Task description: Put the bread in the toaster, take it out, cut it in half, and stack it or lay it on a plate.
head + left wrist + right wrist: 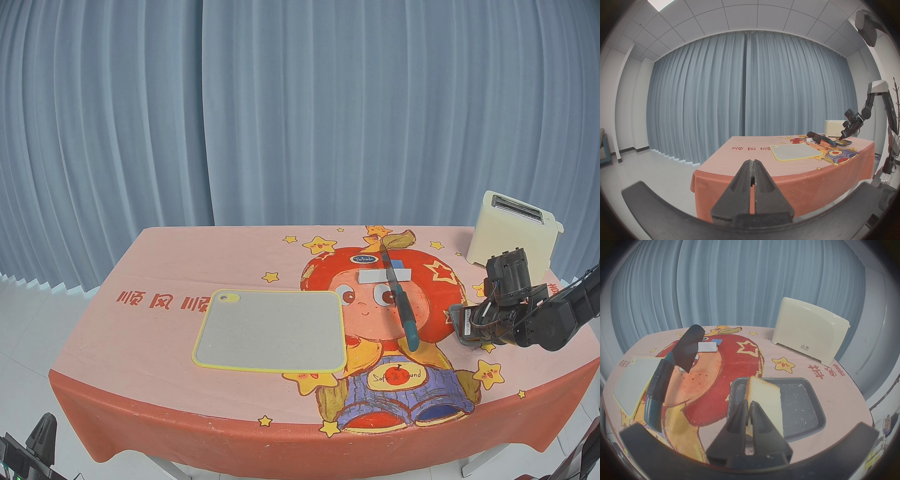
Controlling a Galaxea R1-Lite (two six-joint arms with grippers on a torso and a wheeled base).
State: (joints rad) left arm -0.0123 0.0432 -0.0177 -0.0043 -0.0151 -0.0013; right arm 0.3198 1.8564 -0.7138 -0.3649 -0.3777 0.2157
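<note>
A slice of pale bread (765, 398) stands on edge with my right gripper (749, 405) shut on its side. It hangs just over a dark grey tray (803, 415) that is dusted with crumbs, near the table's right edge. The cream toaster (511, 229) stands behind the tray at the far right, its slot empty on top. A knife (401, 302) with a teal handle and black blade lies in the middle of the table. Left of it lies the grey cutting board (270, 330) with a yellow rim. My left gripper (753, 170) is shut on nothing, low and off the table's front left corner.
A white strip (385, 275) and a small blue patch lie under the knife's blade. The orange cartoon tablecloth (162, 262) hangs over the table's edges. Blue curtains close off the back. Bare cloth lies between the board, the knife and the tray.
</note>
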